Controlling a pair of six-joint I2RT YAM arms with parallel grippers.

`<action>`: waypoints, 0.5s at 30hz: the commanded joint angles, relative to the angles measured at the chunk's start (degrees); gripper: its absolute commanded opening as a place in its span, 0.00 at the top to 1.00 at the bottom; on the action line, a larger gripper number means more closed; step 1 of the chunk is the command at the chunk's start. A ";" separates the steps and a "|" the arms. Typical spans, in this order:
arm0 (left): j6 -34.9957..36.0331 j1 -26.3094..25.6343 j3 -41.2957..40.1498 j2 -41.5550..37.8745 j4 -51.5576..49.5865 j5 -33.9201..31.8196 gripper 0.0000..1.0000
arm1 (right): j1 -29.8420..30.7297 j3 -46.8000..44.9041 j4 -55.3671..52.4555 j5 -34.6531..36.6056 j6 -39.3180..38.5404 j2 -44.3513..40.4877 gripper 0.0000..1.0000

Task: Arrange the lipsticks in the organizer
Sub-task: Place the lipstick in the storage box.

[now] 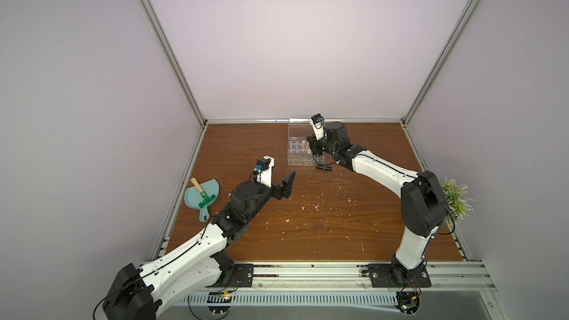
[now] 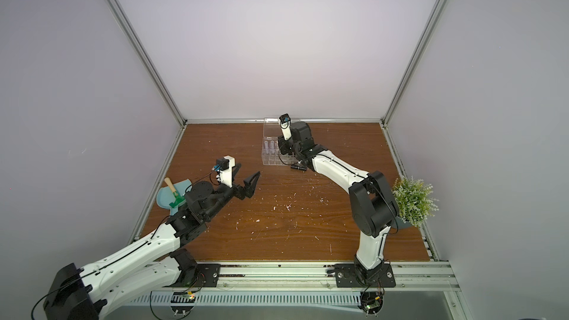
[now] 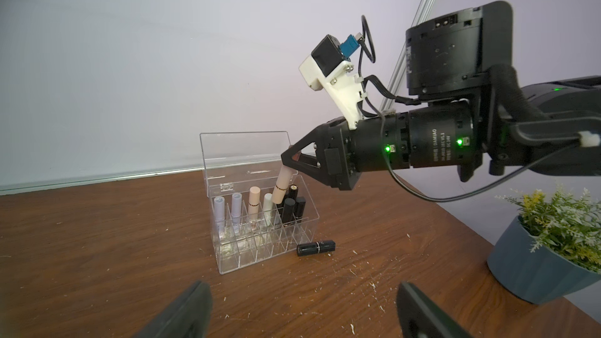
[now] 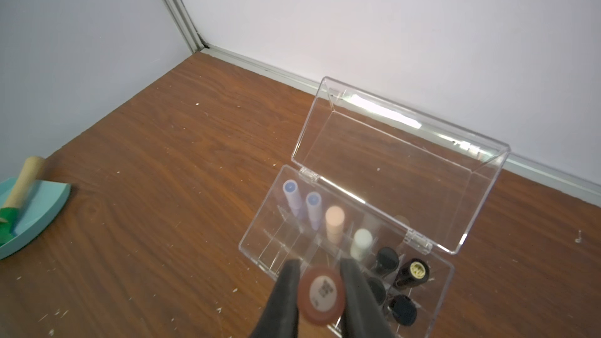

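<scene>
**A:** While the right gripper (image 4: pixel 321 271) was clamped on a beige lipstick (image 3: pixel 282 186), tilted above the organizer (image 3: pixel 240 255), what did the step call for?

**B:** Probably righting it over an empty cell before lowering, since a tilted lipstick could catch a divider. The lid (image 3: pixel 244 147) stood open, so nothing blocked the way. The left gripper (image 2: pixel 249 170) hung over the table (image 3: pixel 97 255), jaws apart and empty, well apart from the box.

**A:** And the count?

**B:** One organizer. Standing in it were two lilac lipsticks (image 3: pixel 219 209), one beige tube (image 3: pixel 254 201), one white tube (image 3: pixel 267 204) and three black tubes (image 3: pixel 288 211) for certain, perhaps a fourth half hidden. One black lipstick (image 3: pixel 316 247) lay on the table just beside the front wall.
</scene>
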 commanded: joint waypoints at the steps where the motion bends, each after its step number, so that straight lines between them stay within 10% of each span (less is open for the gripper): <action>1: -0.28 0.72 -0.58 -0.01 2.15 -0.46 0.08 | 0.27 1.60 3.32 3.89 -2.49 0.61 0.89; 15: -0.58 0.91 -0.75 1.31 2.96 0.39 0.07 | 0.36 -0.13 5.02 3.93 -2.85 3.18 0.89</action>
